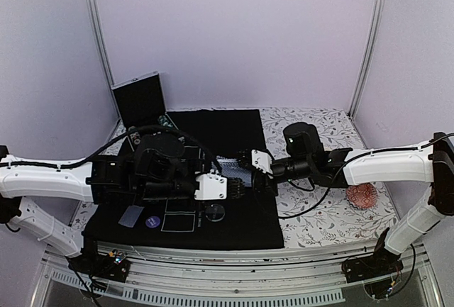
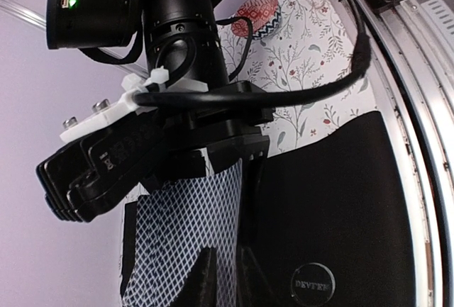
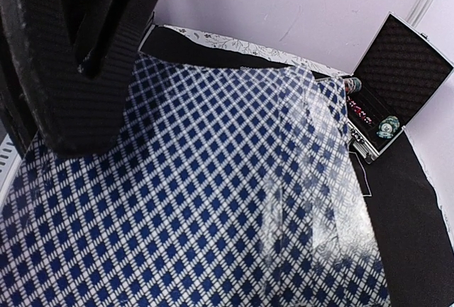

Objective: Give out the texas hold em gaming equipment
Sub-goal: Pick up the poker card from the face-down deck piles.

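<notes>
My right gripper (image 1: pixel 246 162) is shut on a deck of playing cards (image 1: pixel 228 163) with blue lattice backs, held above the black mat (image 1: pixel 234 130). The top card back (image 3: pixel 213 201) fills the right wrist view, with one black finger (image 3: pixel 71 87) at upper left. My left gripper (image 2: pixel 225 259) meets the deck from the left. Its fingers (image 2: pixel 205 278) are pinched on the left edge of a curved card (image 2: pixel 184 229). A clear dealer disc (image 2: pixel 313 286) lies on the mat just below the cards, and a purple disc (image 1: pixel 152 222) and a grey card (image 1: pixel 131 215) lie at the front left.
An open black case (image 1: pixel 140 100) with striped chips (image 3: pixel 387 127) stands at the back left of the mat. White outlined squares (image 1: pixel 179 220) mark the mat's front. A small reddish patterned dish (image 1: pixel 364 196) sits on the floral cloth at the right.
</notes>
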### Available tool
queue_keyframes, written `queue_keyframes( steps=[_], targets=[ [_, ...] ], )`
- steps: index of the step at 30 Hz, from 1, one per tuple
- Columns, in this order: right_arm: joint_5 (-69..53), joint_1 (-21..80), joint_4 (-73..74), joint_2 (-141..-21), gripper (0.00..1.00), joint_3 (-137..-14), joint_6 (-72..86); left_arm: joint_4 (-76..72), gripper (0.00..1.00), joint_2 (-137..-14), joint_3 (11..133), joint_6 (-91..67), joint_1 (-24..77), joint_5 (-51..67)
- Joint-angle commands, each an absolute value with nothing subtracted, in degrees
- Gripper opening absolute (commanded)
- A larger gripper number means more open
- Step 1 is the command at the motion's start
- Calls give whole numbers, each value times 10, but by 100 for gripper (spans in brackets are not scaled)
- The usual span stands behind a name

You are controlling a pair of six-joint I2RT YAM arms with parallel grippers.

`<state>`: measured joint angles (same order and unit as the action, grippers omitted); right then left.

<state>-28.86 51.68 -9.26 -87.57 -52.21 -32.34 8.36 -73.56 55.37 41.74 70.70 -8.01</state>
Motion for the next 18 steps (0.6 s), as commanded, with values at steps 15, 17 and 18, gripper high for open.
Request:
queue_keyframes(
  steps=[15, 17, 18],
  targets=[
    [-300, 509, -90, -879, 37, -537, -323, 82, 0, -721, 574, 401, 702, -60],
    [-300, 509, -90, -880, 37, -537, -321, 82, 0, -719, 572, 402, 703, -59],
    [-301, 508, -90, -880, 37, -537, -321, 82, 0, -720, 571, 404, 703, -61]
  ],
)
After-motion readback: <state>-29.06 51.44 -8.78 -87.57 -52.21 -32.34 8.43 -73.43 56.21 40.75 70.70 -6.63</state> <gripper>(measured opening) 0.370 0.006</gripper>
